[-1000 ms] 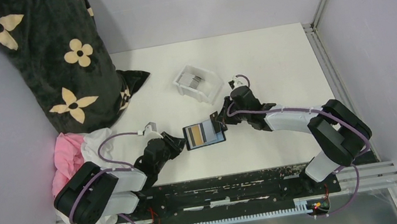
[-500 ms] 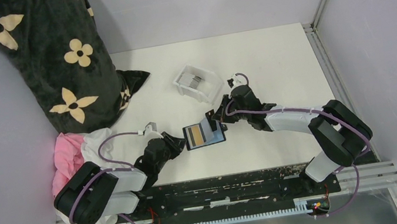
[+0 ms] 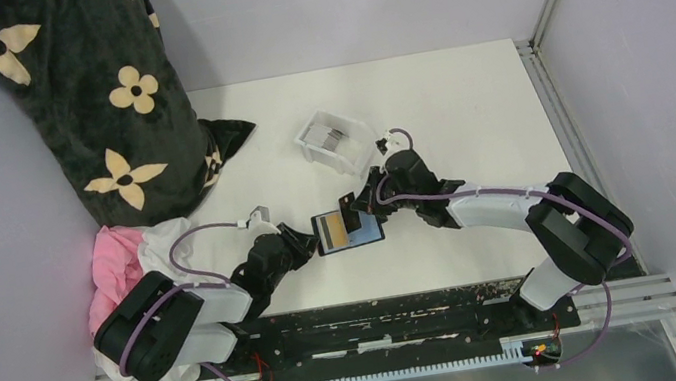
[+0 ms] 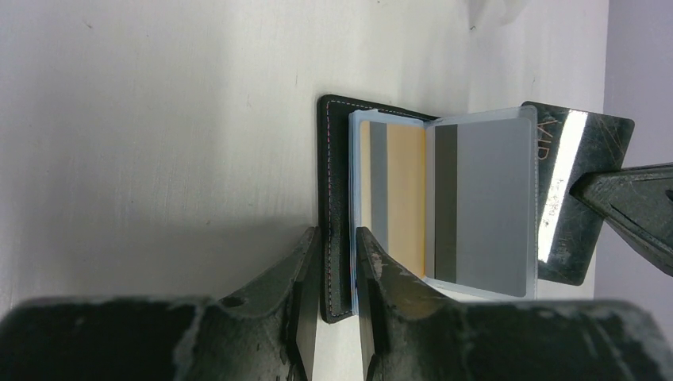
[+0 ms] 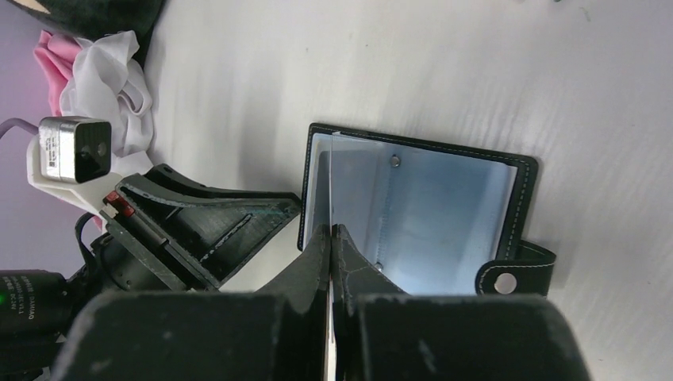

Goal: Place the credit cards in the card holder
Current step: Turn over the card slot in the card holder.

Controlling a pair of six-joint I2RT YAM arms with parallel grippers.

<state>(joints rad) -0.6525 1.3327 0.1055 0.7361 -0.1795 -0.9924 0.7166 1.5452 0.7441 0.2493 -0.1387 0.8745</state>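
Our left gripper [image 4: 336, 235] had its fingers narrowed to a slim gap. Between them sat the near edge of the black, stitched, bifold leather card holder [image 4: 332, 159], pinned flat to the white table [image 4: 159, 119]. The holder lay open just beyond those fingertips. A tan-orange card [image 4: 401, 198] and a grey striped card [image 4: 484, 206] were already in its clear sleeves.

Our right gripper [image 5: 330, 232] was fully closed on a dark, glossy rectangular card [image 4: 567, 159], which showed only as a thin line running out from the fingertips in the right wrist view. From the left wrist view, the card's leading edge met the far side of the raised sleeve leaf. We could not tell whether it had entered a pocket.

We judged the step to be feeding this card into a free sleeve. To do it well, we would keep the card's edge parallel to the sleeve mouth and slide it low and slowly. The left fingers would need to hold firm so the holder could not skate. We would let go only once most of the card was seated.

Well beyond both sets of fingers, more grey cards [image 3: 326, 136] waited in a clear plastic tray [image 3: 356, 154].
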